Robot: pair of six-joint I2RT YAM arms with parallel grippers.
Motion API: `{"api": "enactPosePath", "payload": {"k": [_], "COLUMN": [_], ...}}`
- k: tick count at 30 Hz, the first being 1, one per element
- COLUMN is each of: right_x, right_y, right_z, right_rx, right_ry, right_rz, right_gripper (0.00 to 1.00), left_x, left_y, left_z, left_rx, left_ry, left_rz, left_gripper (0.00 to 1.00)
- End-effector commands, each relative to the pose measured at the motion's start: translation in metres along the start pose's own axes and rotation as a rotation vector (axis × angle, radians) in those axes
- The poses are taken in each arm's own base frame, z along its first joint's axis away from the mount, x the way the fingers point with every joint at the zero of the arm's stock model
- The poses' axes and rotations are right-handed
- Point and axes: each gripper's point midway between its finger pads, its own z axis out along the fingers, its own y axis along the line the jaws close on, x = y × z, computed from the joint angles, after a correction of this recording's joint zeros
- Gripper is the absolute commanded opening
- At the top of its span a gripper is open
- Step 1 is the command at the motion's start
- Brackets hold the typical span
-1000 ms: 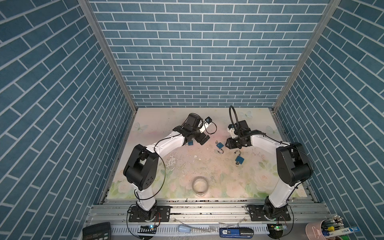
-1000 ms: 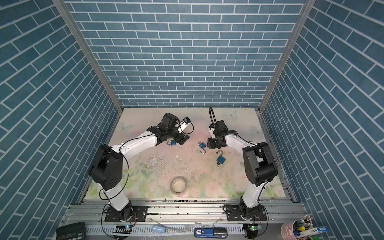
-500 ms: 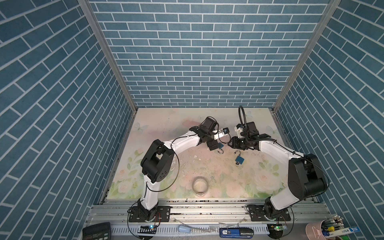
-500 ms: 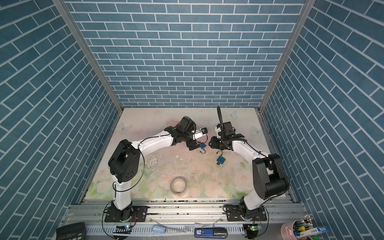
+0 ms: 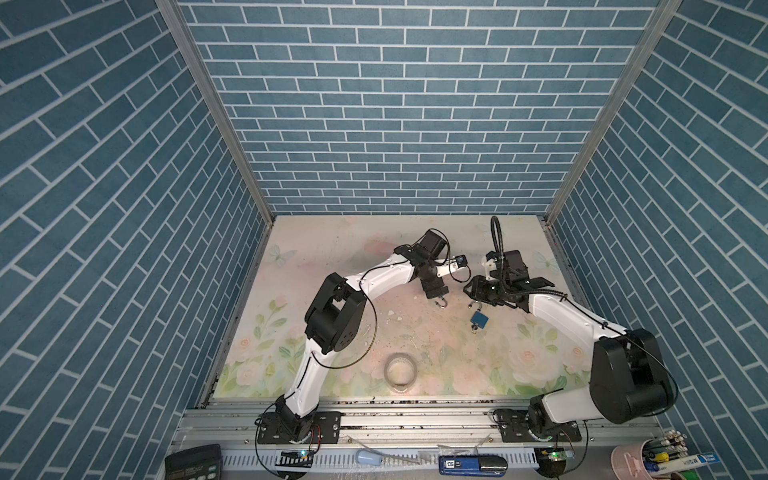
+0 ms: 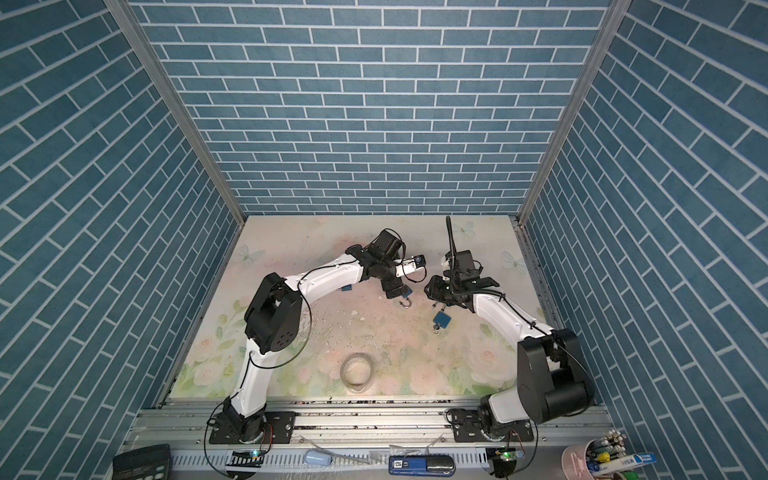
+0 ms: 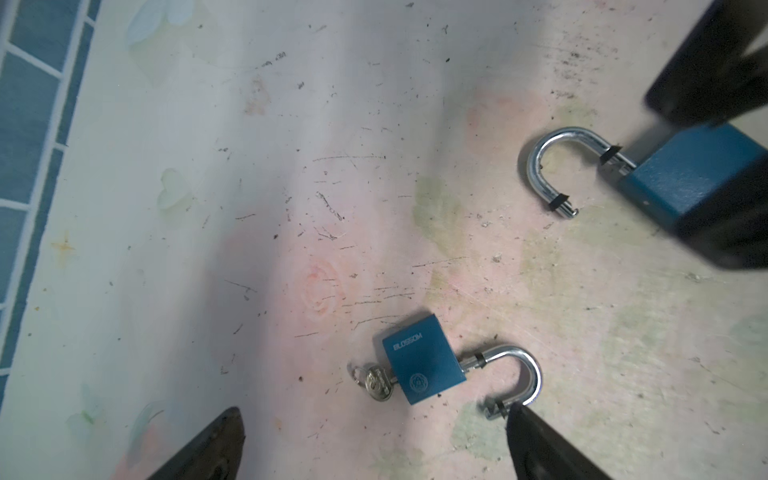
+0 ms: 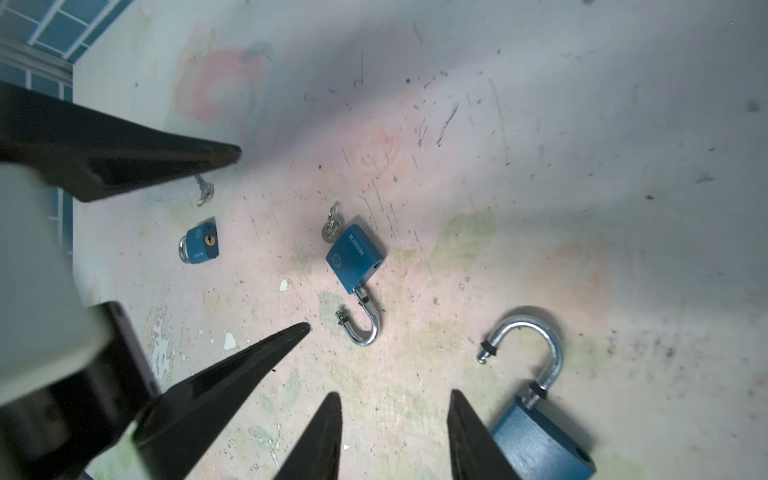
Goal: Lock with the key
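Padlock [image 7: 422, 365] with the key [image 7: 376, 384] lies flat on the table [image 7: 291, 166] near the spare padlock [image 7: 690, 178], shackle [image 7: 534, 370] swung free. Its long axis, key to shackle, runs across the wide, empty jaws of the left gripper [image 7: 372, 408], one tip just beside the shackle end; that arm looks nearer. The right gripper [image 8: 395, 392], half-parted and empty, hangs beside the spare padlock. Blue block, bright metal hoop

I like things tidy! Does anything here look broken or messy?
Yes. Two blue padlocks have their shackles swung open: the padlock with a key in it and the spare padlock, also with a key. The flowery mat is scratched, with white flakes chipped off.
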Motion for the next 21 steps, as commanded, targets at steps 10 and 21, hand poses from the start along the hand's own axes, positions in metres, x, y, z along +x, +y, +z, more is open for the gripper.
{"api": "enactPosePath", "payload": {"k": [10, 21], "right_x": [0.007, 0.012], "right_y": [-0.025, -0.029], "right_z": [-0.032, -0.042], "right_rx": [0.059, 0.051], "right_ry": [-0.055, -0.076], "right_rz": [0.091, 0.092], "right_gripper": [0.43, 0.43], "left_x": [0.011, 0.01], "left_y": [-0.011, -0.006], "left_z": [0.031, 0.05], "left_rx": [0.061, 0.058], "left_ry": [0.167, 0.21], "left_rz": [-0.078, -0.179], "left_gripper": [1.0, 0.98]}}
